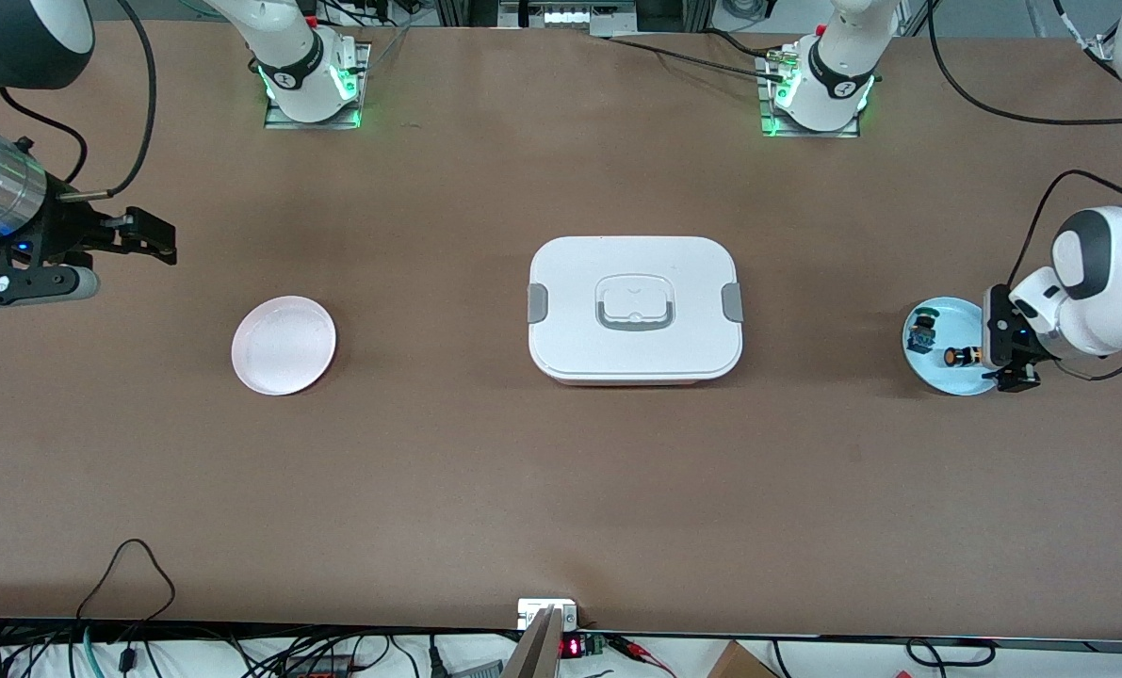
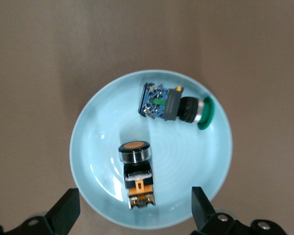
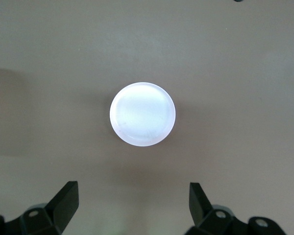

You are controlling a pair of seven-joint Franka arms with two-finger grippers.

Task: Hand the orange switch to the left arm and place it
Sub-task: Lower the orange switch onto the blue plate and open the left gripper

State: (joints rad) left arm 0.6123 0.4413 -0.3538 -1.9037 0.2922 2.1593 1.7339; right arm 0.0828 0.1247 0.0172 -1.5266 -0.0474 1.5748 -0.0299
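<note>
white left arm's claw (image 2: pixel 132 213) hangs spread over orange switch (image 2: pixel 137 174).

I see even, bright overhead light across the brown table (image 1: pixel 485 452), with soft, short shadows. A faint shadow hugs the edge of the white box (image 1: pixel 634 309) nearest the front camera. The pink plate (image 3: pixel 142 120) under my right gripper (image 3: pixel 132 205) is blown out to near white, its rim glowing. The pale blue plate (image 2: pixel 93 147) below my left gripper (image 2: pixel 134 213) shows ring-shaped glare, yet the orange switch (image 2: pixel 135 171) and green switch (image 2: pixel 176 104) on it stay sharp. Both grippers' fingertips look soft and slightly out of focus close to the lens. Green base lights glow at the arm mounts.
</note>
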